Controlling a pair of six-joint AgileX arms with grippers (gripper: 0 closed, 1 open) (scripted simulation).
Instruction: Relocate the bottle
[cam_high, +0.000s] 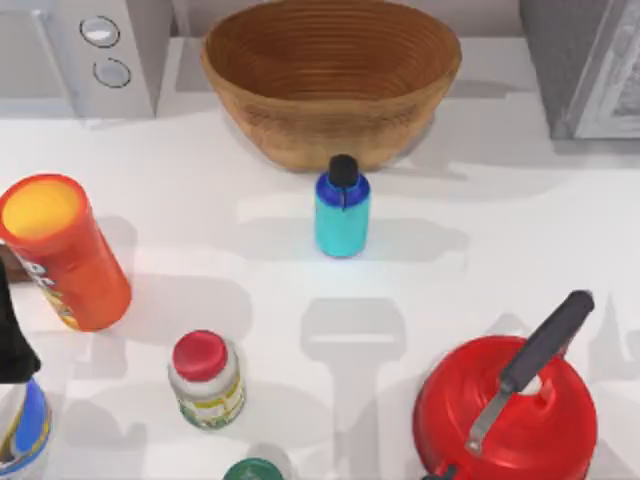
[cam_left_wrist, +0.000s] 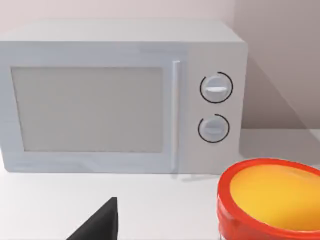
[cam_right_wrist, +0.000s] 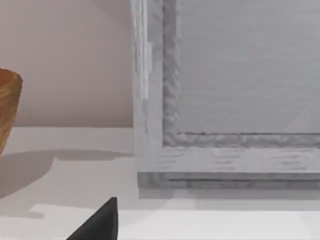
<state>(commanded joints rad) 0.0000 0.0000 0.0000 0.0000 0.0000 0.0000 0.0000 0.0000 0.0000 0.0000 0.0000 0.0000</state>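
The bottle (cam_high: 342, 218) is a small teal cylinder with a dark blue shoulder and a black cap. It stands upright at mid-table, just in front of the wicker basket (cam_high: 330, 75). Nothing touches it. A dark part of my left arm (cam_high: 12, 335) shows at the table's left edge, far from the bottle, beside the orange canister. A black tip of my left gripper (cam_left_wrist: 100, 222) faces the microwave in the left wrist view. A black tip of my right gripper (cam_right_wrist: 100, 222) faces a grey appliance at the back right in the right wrist view.
A tall orange canister (cam_high: 62, 250) with a yellow top stands at the left. In front are a white jar with a red lid (cam_high: 205, 380) and a red kettle (cam_high: 505, 405). A white microwave (cam_high: 85, 50) stands back left and a grey appliance (cam_high: 590, 65) back right.
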